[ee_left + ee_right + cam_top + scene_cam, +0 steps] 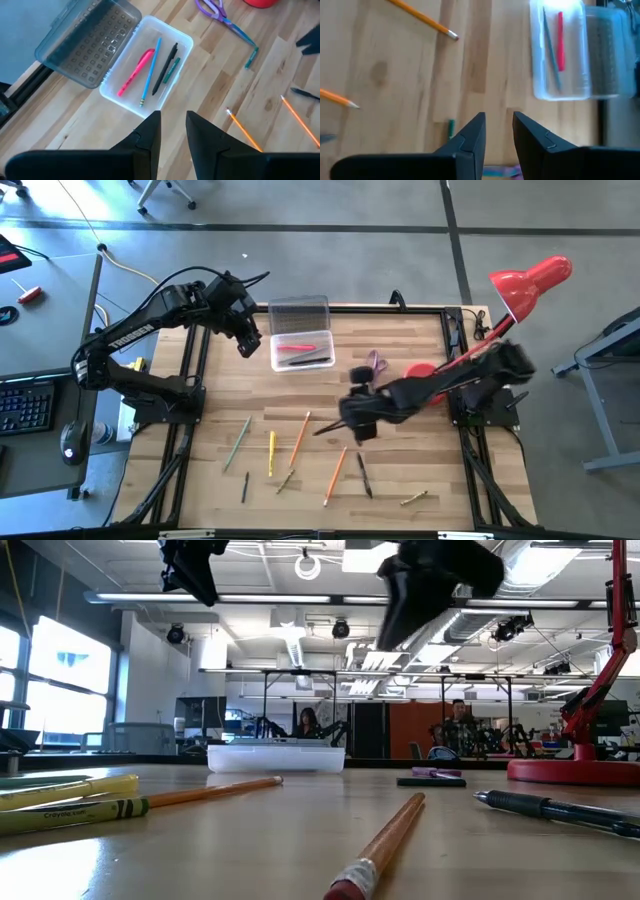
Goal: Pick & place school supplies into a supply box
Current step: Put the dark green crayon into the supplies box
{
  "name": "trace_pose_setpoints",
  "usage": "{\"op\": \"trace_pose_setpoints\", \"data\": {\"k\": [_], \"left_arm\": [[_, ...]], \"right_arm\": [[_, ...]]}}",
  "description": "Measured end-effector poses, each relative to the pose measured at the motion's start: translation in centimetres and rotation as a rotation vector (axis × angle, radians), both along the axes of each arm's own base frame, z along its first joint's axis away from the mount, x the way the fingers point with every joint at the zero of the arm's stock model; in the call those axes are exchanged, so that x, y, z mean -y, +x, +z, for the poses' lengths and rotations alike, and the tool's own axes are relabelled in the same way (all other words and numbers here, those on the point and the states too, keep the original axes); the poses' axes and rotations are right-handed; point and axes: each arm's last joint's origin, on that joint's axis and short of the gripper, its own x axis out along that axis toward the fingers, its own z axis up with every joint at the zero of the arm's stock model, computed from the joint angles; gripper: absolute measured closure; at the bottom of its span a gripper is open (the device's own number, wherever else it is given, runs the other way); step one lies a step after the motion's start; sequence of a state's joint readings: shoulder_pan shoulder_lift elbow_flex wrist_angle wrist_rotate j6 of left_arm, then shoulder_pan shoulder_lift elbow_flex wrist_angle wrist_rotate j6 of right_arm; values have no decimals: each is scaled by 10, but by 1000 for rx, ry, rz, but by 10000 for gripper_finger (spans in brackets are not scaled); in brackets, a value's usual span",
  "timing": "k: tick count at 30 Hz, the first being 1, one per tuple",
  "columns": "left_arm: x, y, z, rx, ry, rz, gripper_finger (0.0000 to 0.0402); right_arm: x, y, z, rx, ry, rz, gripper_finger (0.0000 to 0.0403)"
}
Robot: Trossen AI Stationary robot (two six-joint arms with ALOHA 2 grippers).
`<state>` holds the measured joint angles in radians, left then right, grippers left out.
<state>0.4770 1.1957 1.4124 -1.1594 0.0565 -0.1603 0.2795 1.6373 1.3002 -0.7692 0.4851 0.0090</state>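
Above the middle of the wooden desk (400, 480), the right gripper (352, 420) is hovering with its jaws a narrow gap apart and nothing visible between them. From its wrist view the jaws are looking down on bare planks, with an orange pencil (422, 19) lying well ahead. The left gripper (247, 340) is hanging just beside the small clear plastic supply box (301, 352), jaws likewise slightly parted and holding nothing. That box is sitting at the far edge of the desk with its greyish hinged lid (298, 311) folded back; a pink marker (136, 72), a blue pencil (150, 65) and two dark pens are already lying inside.

To do this step well, the right gripper should probably be lining its jaws across the short green marker near the scissors rather than along it, descending straight and closing near the marker's middle so it does not swing. The purple-handled scissors (376, 363) are lying near the red lamp base (421, 369).
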Motion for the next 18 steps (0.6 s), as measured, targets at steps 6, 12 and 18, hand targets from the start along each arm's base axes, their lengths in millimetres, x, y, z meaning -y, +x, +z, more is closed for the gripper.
{"op": "trace_pose_setpoints", "data": {"k": [6,12,18], "left_arm": [[-1,1,1,17,12,-17,282],[-1,3,2,37,11,-21,282],[-1,3,3,46,3,-12,282]], "right_arm": [[7,-40,-48,290,190,114,327],[21,-71,-110,476,239,194,327],[39,-87,-131,475,223,135,328]]}}
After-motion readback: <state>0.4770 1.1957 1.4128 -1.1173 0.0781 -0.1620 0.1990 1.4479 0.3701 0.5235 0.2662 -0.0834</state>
